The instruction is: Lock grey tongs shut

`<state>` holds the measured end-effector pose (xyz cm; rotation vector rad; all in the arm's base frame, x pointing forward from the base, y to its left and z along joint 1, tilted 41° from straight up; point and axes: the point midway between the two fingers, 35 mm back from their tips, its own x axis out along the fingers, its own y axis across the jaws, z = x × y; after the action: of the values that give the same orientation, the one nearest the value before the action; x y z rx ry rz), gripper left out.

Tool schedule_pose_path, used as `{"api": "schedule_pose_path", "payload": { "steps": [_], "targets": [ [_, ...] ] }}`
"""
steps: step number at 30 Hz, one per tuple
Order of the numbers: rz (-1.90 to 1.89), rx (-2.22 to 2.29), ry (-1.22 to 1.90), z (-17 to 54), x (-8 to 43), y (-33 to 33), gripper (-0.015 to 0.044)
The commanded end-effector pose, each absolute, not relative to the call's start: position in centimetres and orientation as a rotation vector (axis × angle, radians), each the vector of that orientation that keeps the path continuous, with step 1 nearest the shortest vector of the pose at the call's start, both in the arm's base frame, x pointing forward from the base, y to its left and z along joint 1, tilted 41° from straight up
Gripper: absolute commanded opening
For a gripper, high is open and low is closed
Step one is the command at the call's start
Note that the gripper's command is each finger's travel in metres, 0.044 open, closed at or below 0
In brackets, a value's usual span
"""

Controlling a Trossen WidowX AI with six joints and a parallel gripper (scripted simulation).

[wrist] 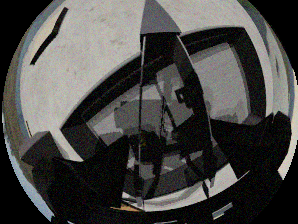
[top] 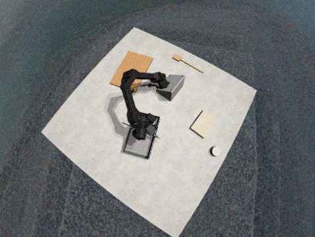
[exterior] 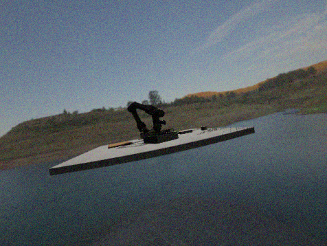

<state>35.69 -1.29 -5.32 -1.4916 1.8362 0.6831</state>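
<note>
Farthest left in the top view, the wooden board lies flat on the table, partly under the raised arm. The roasting tin comes next, with the tool above it. The tool is spread wide and has hold of nothing. The grey tongs lie open across the tin, off the board. Their long axis runs crosswise to the tin's long sides: the hinge end points right in the top view, past the right-hand rim, and the free ends point left. Further right are the arm's grey mounting block, a wooden spatula, a cream square and a small white cylinder.

The wrist view shows the hinge cap and both legs parting in a narrow V, where the top view has the arm hiding most of them. The exterior view shows the arm bending down over the tin and the tin's dark side wall; I cannot tell the tongs' legs apart there.
</note>
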Motion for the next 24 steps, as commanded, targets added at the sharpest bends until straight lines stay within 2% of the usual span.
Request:
{"api": "schedule_pose_path", "payload": {
  "steps": [1,7,10,24],
  "targets": [
    [0.686,-1.500,1.839,-5.86,35.45,-1.83,0.0440],
    [0.686,-1.501,1.839,-6.27,35.29,-2.20,0.0440],
    [0.683,-1.491,1.839,-6.06,35.40,-1.99,0.0361],
    [0.683,-1.491,1.839,-6.06,35.40,-1.99,0.0268]
  ]
}}
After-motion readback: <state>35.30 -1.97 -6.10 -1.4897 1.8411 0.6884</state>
